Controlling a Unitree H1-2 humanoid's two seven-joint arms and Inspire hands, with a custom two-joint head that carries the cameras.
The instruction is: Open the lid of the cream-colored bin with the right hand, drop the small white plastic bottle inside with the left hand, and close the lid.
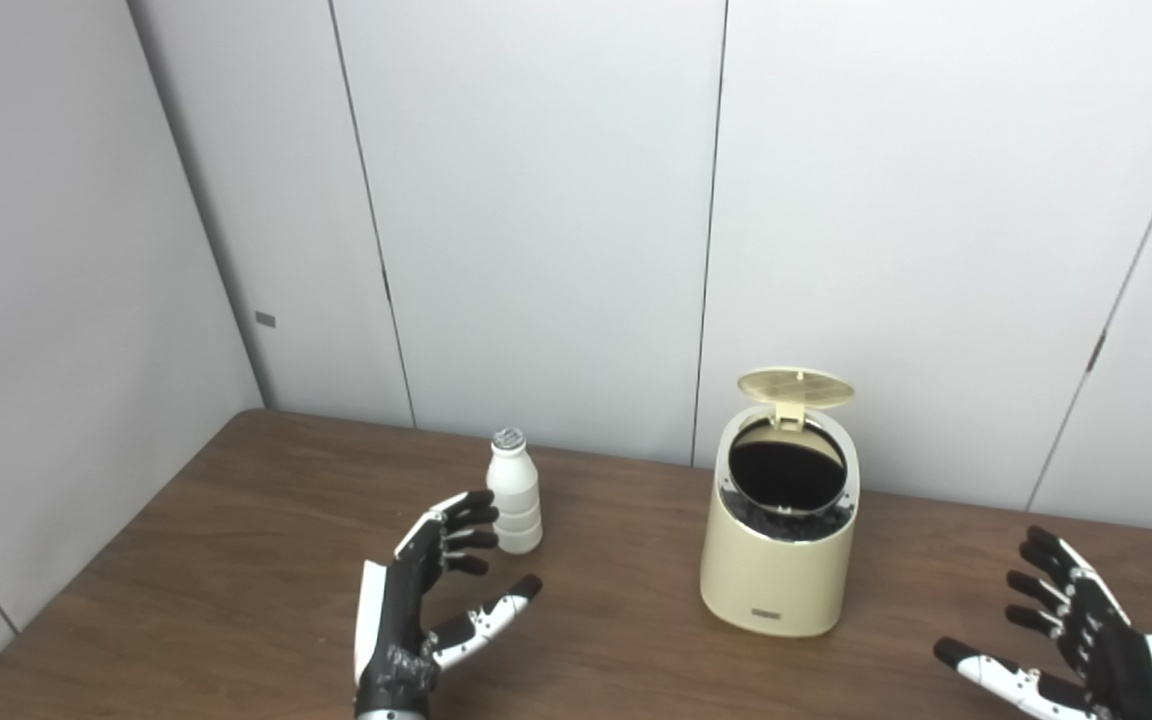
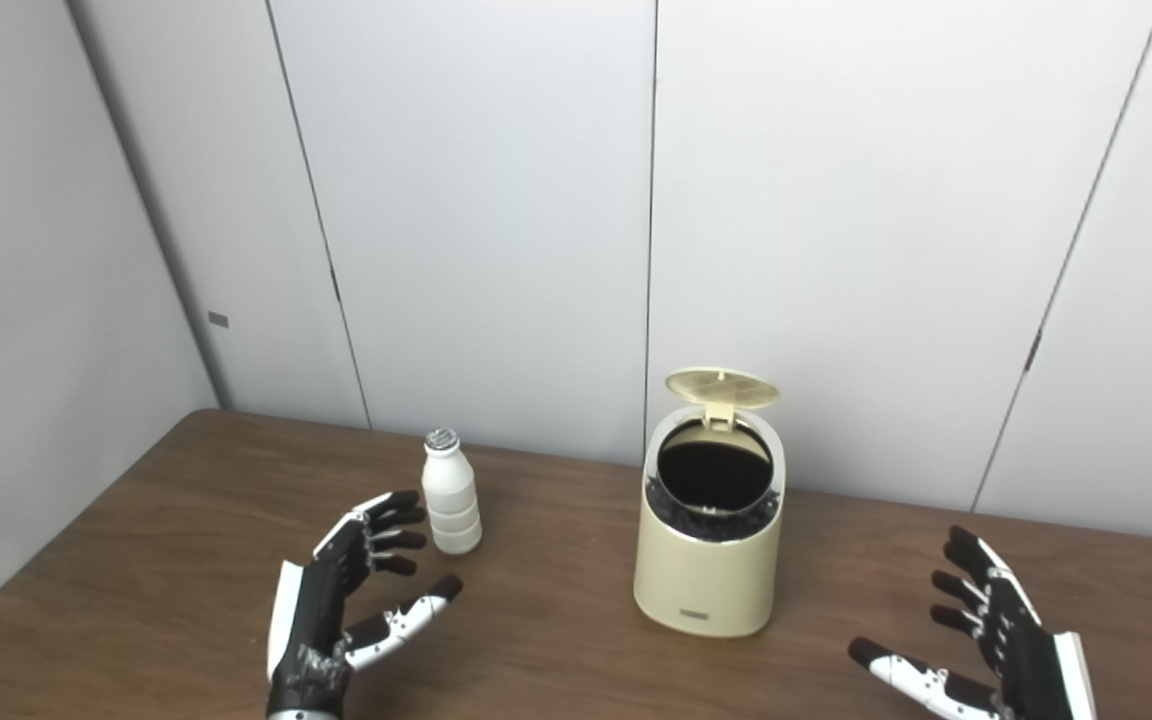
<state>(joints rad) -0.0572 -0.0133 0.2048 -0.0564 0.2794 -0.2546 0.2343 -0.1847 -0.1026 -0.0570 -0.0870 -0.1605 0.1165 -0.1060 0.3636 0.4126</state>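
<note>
The cream-colored bin (image 1: pixel 778 570) stands right of the table's middle. Its round lid (image 1: pixel 796 388) is tipped up at the back, and the dark inside shows. A small white plastic bottle (image 1: pixel 514 492) with a grey cap stands upright to the bin's left. My left hand (image 1: pixel 426 605) is open just in front of the bottle, fingertips close beside it but apart from it. My right hand (image 1: pixel 1071 640) is open at the lower right, well clear of the bin, holding nothing.
The brown wooden table (image 1: pixel 236 560) runs to pale wall panels (image 1: pixel 536 200) at the back and left. Bare wood lies between bottle and bin and along the front edge.
</note>
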